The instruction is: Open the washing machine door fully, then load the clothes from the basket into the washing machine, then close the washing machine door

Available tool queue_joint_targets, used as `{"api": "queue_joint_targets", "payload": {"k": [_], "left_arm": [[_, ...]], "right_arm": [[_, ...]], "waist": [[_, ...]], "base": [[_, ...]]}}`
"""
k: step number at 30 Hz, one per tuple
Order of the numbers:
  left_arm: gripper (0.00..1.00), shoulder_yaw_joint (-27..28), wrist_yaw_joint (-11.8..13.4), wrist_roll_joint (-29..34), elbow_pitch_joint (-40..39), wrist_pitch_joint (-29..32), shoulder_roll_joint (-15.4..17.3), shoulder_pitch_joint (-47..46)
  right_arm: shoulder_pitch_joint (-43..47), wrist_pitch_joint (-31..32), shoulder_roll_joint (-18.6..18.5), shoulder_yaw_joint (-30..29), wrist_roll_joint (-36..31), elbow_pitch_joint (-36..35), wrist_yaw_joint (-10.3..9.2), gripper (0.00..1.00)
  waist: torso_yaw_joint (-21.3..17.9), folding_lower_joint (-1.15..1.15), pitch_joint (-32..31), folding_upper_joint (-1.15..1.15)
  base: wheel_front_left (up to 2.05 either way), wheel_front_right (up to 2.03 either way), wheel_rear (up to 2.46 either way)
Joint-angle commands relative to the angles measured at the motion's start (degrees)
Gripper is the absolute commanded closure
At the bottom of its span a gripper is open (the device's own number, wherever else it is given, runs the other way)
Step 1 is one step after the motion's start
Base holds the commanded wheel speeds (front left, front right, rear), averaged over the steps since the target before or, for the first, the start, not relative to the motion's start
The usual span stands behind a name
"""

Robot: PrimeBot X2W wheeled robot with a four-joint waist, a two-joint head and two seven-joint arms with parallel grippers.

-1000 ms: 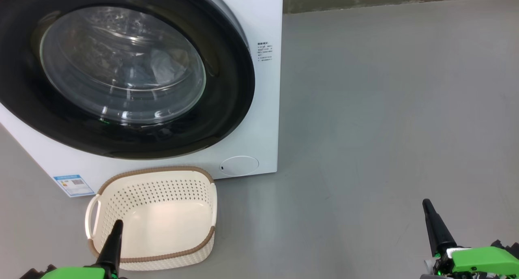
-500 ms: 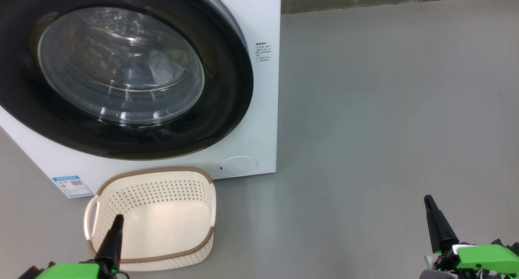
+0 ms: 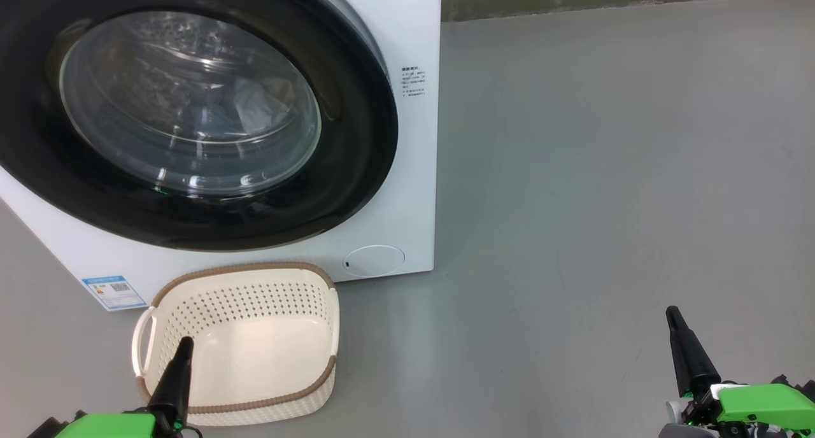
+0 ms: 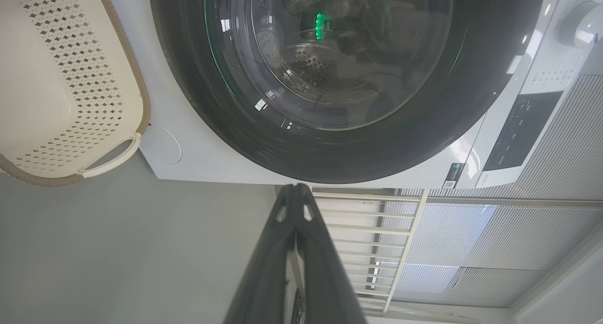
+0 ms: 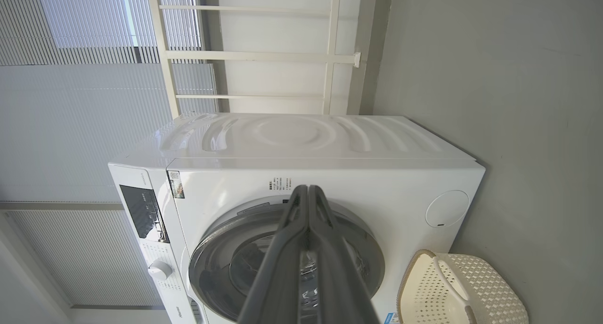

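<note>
– Since the washing machine door lies flush in the washing machine, enter it as shut? And the load?
– Shut, by my judgement: no gap at the black ring. The clothes lie inside the drum, pale behind the glass. The basket, bare inside, stands on the floor at the foot of the machine's front, between the blue label and the round flap.
– Pincers?
– On the left gripper and the right gripper alike, fingers pressed together, nothing between. Left tip overlaps the basket's near left corner in head view; height above it, cannot tell. Right is over bare floor, well apart from the machine.
– Handling, should the door need another go?
– Stiff, hinged, weighty with that glass bowl; glossy ring probably slick. Take it at the ring's outer edge opposite the hinge; which side, not resolved. Clothes: soft, light, limp; pinch a fold.
– View differences?
– Head view gives the clothes and the basket's bare bottom. Left wrist view adds the drum's perforations and a control knob. Right wrist view takes in the machine's ribbed side and a window rail behind it
</note>
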Motion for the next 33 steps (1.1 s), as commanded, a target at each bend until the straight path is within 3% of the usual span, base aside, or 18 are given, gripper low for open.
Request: {"api": "queue_joint_targets", "payload": {"k": [1, 33], "left_arm": [[1.00, 1.9, -0.4, -0.4, -1.1, 0.3, 1.1, -2.3], [1.00, 1.9, -0.4, -0.4, -1.1, 0.3, 1.1, -2.3]], "right_arm": [[-2.4, 0.5, -0.2, 1.3, 0.2, -1.4, 0.09, 1.00], [-2.4, 0.4, -0.2, 1.3, 0.2, -1.4, 0.09, 1.00]], "waist": [[0.0, 0.00, 0.0, 0.00], [0.0, 0.00, 0.0, 0.00]], "base": [[0.00, 0.00, 0.00], [0.00, 0.00, 0.00]]}}
